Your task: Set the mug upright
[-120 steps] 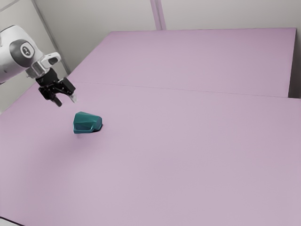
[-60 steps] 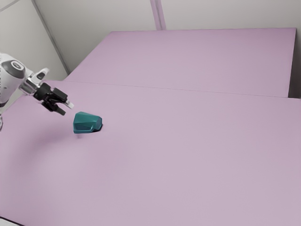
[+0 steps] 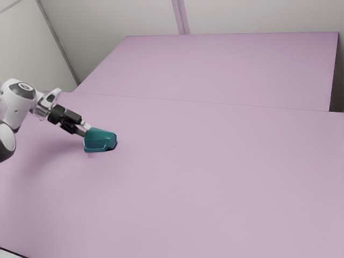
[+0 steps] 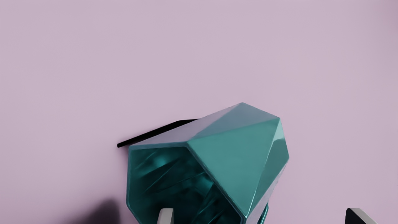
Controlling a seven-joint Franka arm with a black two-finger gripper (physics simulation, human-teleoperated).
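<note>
The mug (image 3: 99, 140) lies on its side on the desk (image 3: 215, 177), its body teal and faceted; its open mouth faces the pincer (image 3: 84, 130), and its closed end points away, toward the exterior view's right. The pincer is right at the mouth end of the mug, tilted down toward it; it stands wide, with a broad gap between its fingers, and it is not closed around the mug. In the wrist view one finger (image 4: 165, 217) overlaps the dark hollow of the mug's mouth; whether it reaches inside or touches the rim, I cannot tell; the other finger (image 4: 360, 216) is out past the mug's flank, apart from it, with desk surface showing between the two.

A narrow black strip (image 4: 155, 133) runs along the mug's flank opposite that outer finger; a soft shadow (image 4: 104, 213) falls on the desk near the mouth. The white arm (image 3: 20, 102) comes in from the exterior view's left of the mug; a pale wall (image 3: 118, 19) rises well beyond the mug, with a pinkish upright strip (image 3: 181, 16) on it.
</note>
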